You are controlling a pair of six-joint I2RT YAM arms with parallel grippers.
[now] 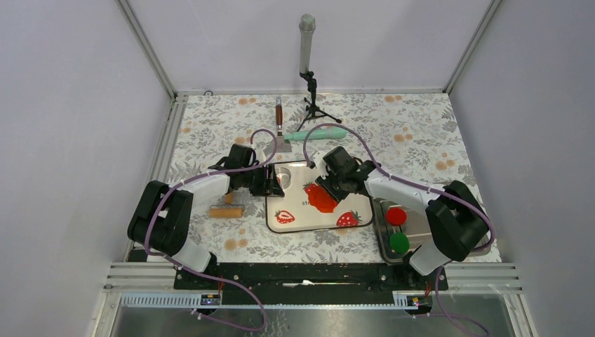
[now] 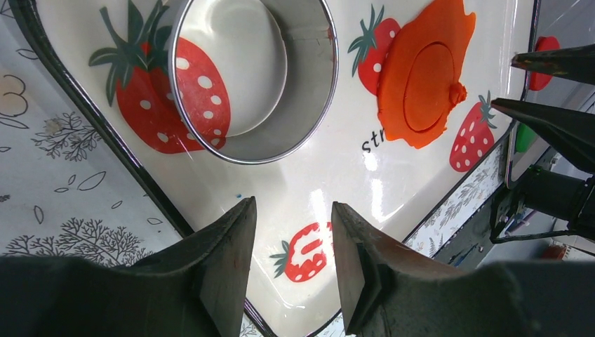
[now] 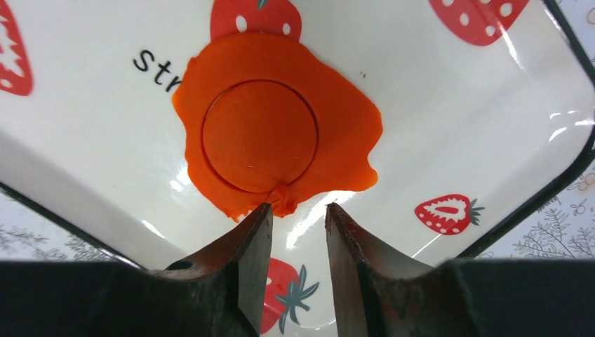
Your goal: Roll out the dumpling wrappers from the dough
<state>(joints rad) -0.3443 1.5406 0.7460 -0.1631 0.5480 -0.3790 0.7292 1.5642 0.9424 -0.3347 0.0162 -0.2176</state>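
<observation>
The orange-red dough [image 3: 344,133] lies as a flat, ragged sheet on the strawberry-print tray [image 3: 456,91]. A clean round dumpling wrapper [image 3: 259,133] is cut into its middle and lies flush inside the sheet. A small pinched nub [image 3: 284,203] sticks up at the sheet's near edge. My right gripper [image 3: 298,210] is open just short of that nub, with nothing between its fingers. My left gripper [image 2: 291,210] is open and empty over the tray's left part, near the metal ring cutter [image 2: 252,77]. From above, the dough [image 1: 321,199] lies between both grippers.
A metal side tray [image 1: 421,225] at the right holds a crimson disc [image 1: 396,215] and a green disc [image 1: 399,242]. A green rolling pin [image 1: 316,132] and a scraper [image 1: 281,130] lie behind the tray. A microphone stand [image 1: 309,63] is at the back, and a wooden tool [image 1: 226,210] is at the left.
</observation>
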